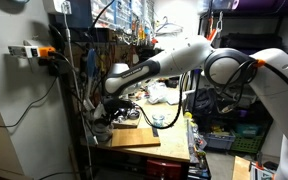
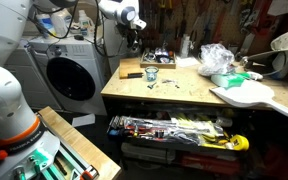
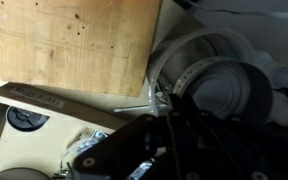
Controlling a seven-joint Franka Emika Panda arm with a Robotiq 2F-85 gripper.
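My gripper [image 2: 134, 30] hangs low over the back corner of a wooden workbench [image 2: 184, 95], beside a white washing machine [image 2: 69, 75]. In an exterior view the arm reaches across the bench and the gripper [image 1: 106, 108] is low at its far end. In the wrist view the dark fingers [image 3: 169, 122] sit close together with nothing visible between them. Below them are the wooden benchtop [image 3: 74, 40], an open metal can [image 3: 219, 85] and a thin white stick [image 3: 134, 103]. A tray of small parts [image 2: 156, 60] and a glass [image 2: 150, 73] are nearest on the bench.
A crumpled plastic bag [image 2: 216, 58] and a white flat guitar-shaped body [image 2: 249, 95] lie on the bench. An open drawer of tools [image 2: 174, 130] sticks out below. A labelled beige strip [image 3: 44, 100] and a black round part [image 3: 26, 120] lie under the wrist.
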